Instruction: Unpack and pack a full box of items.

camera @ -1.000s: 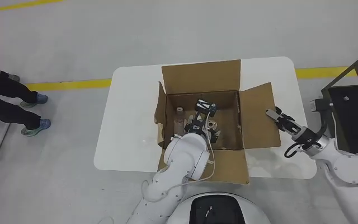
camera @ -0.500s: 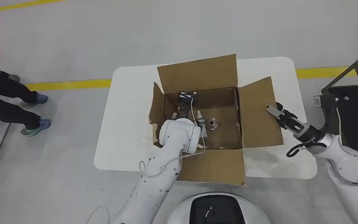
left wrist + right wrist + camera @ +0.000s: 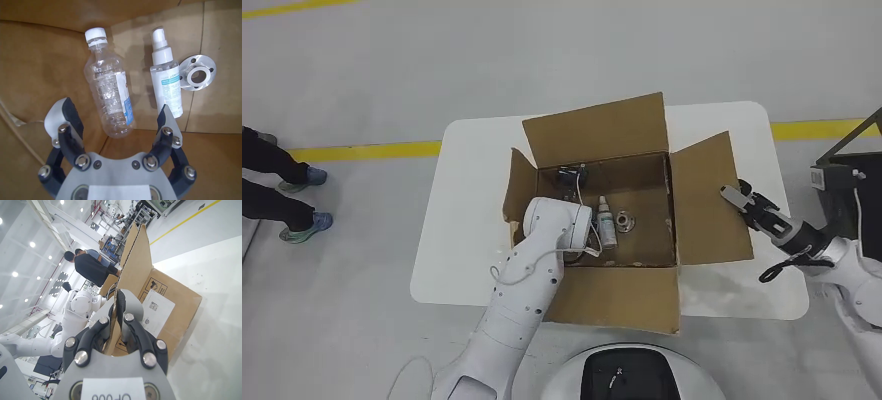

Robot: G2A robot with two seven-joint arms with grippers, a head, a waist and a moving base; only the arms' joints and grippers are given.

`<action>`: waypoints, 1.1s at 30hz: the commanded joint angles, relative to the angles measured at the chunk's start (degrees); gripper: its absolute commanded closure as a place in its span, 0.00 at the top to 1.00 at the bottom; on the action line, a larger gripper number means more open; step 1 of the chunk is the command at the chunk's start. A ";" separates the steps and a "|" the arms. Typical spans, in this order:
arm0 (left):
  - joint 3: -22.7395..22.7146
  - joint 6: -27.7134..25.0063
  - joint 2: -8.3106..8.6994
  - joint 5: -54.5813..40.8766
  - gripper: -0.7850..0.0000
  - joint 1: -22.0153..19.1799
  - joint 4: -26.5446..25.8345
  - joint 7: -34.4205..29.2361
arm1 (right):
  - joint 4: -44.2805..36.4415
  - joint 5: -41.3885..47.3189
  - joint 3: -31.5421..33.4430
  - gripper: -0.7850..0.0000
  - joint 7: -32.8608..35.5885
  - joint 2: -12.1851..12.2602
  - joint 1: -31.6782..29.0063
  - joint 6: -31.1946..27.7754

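The cardboard box (image 3: 597,125) sits in the middle of the white bench (image 3: 472,200) with all its flaps folded out. Down on the box floor three things lie side by side. A clear plastic bottle (image 3: 107,91) with a white cap lies flat nearest the box's left wall. A spray bottle (image 3: 166,79) with a white nozzle lies flat next to it, towards the middle of the box, its nozzle pointing at the far wall. A metal flange (image 3: 197,74) with a ring of bolt holes rests just beside the spray bottle, on the side of the box's right wall.

The left hand (image 3: 115,108) hangs inside the box, over the base end of the clear plastic bottle, its fingers (image 3: 71,113) spread wide and gripping nothing. The right hand (image 3: 117,296) is outside the box, clenched on the outer edge of the right flap (image 3: 712,200), one finger on each face of the cardboard
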 commanded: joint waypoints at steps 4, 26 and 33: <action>0.00 0.05 0.01 0.01 1.00 0.02 -0.05 -0.01 | 0.10 -0.59 -0.26 0.00 -0.31 0.02 0.04 0.15; -2.56 -0.99 -0.19 -3.29 1.00 1.60 1.50 3.88 | 2.02 -1.12 -1.18 0.00 0.05 0.19 1.15 0.53; -2.83 -1.92 -0.21 -3.45 1.00 2.01 -2.58 2.89 | 2.71 -1.33 -1.65 0.00 -0.08 0.21 1.40 0.58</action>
